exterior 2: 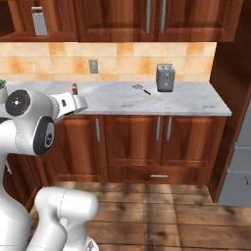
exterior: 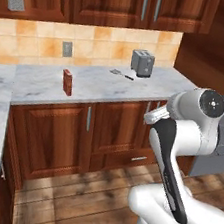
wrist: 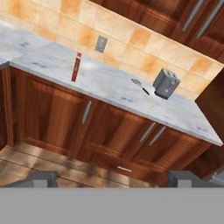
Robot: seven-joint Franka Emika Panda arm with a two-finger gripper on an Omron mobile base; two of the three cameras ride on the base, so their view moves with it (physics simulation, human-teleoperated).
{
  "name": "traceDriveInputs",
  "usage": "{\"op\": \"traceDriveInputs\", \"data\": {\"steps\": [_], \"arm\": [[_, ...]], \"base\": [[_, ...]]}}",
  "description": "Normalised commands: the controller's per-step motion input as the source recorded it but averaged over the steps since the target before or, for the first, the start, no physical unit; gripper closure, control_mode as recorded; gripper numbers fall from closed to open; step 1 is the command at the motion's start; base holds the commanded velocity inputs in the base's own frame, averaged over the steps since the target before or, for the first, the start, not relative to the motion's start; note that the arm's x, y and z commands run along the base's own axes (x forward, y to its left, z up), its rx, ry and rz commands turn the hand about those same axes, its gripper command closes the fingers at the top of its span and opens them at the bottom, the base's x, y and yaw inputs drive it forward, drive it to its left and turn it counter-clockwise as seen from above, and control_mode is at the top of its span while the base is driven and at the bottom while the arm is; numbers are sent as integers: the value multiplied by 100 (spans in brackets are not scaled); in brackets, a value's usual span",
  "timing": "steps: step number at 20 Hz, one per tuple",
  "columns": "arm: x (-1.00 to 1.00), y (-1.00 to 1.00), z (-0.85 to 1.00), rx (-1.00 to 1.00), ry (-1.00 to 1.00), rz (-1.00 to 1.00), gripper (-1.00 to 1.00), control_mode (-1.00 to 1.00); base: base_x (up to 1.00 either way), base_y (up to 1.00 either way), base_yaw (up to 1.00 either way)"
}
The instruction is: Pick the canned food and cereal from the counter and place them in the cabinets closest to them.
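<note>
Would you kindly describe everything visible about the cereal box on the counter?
The cereal is a small, slim, reddish-brown rectangular box, seemingly cardboard, with a paler patch near its top. It stands upright and closed on the white-grey marble counter, near the front edge, below the wall outlet. Only the counter touches it; the toaster stands well apart. Its print is too small to read.

We note the cereal, a slim reddish-brown box, standing upright on the marble counter near its front edge. Closed dark wooden cabinets hang above.
</note>
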Motion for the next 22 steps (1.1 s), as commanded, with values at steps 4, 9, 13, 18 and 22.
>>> {"op": "traceDriveInputs", "data": {"steps": [4, 9, 13, 18, 22], "arm": [[0, 0, 0, 0, 0, 0, -100, 100], [0, 0, 0, 0, 0, 0, -100, 100], [0, 0, 0, 0, 0, 0, -100, 100], [0, 0, 0, 0, 0, 0, -100, 100], [0, 0, 0, 0, 0, 0, -100, 100]], "base": [[1, 0, 0], [35, 27, 0], [44, 50, 0], [50, 50, -1], [65, 36, 0]]}}
